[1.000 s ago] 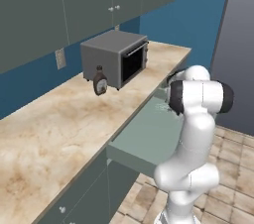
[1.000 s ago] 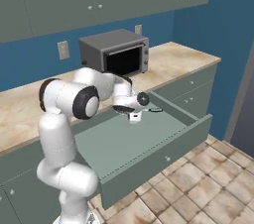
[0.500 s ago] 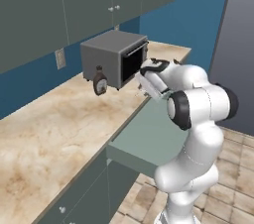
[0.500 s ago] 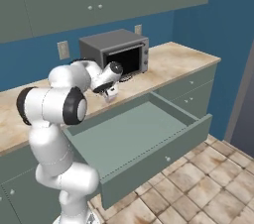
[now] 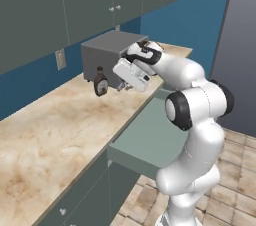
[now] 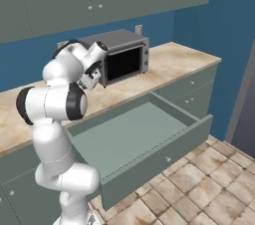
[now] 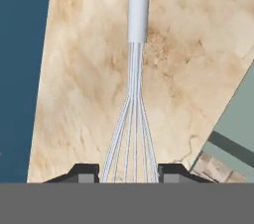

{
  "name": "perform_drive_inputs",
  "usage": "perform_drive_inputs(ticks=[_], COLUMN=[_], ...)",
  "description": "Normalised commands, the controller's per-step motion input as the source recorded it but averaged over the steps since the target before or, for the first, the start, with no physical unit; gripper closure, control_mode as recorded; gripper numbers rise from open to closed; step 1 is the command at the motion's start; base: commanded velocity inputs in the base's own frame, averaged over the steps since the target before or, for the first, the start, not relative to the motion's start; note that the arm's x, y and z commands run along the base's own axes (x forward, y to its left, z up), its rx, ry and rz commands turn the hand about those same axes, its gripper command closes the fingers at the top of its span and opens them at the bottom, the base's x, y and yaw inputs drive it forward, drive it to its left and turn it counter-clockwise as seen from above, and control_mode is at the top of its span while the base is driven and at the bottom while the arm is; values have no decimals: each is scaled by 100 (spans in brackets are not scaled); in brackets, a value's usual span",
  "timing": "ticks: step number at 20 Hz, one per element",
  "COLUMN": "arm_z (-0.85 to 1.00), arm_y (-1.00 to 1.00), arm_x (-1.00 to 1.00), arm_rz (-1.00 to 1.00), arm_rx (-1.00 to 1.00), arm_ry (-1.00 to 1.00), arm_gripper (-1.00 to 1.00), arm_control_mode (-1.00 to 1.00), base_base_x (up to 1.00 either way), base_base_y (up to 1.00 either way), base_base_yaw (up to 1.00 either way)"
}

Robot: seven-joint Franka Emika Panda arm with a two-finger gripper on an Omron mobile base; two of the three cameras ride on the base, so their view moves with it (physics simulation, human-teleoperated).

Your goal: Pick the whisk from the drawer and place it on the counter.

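The whisk hangs from my gripper, which is shut on its silvery wire loops; its pale grey handle points away from the hand, above the beige marbled counter. In the left base view my gripper hovers over the counter between the syrup bottle and the drawer's edge. The grey-green drawer stands pulled out with nothing inside; a corner of the drawer shows at the right of the hand view.
A brown syrup bottle stands on the counter just left of my gripper, in front of the grey microwave. Upper cabinets hang above. The blue wall borders the counter's far side.
The arm has swung from above the open drawer to over the counter near the microwave, carrying the whisk with it.
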Motion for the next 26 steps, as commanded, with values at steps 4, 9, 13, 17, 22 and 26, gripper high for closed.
perform_drive_inputs(ticks=[4, 9, 13, 17, 22, 26], arm_z=[-73, -100, -100, -76, -46, 2], arm_y=[86, 46, 85, 100, 59, -11], arm_x=[-98, -95, -20, 13, 17, 1], arm_rz=[21, 15, 2, 0, 0, 0], arm_rx=[0, 0, 0, 0, 0, 0], arm_ry=[-2, -12, -10, -19, -16, -31], arm_gripper=[100, 100, 100, 100, -100, -100], arm_control_mode=[-100, -100, -100, -100, -100, -100], base_base_x=[0, 0, 0, 0, 0, 0], base_base_y=[0, 0, 0, 0, 0, 0], base_base_yaw=[0, 0, 0, 0, 0, 0])
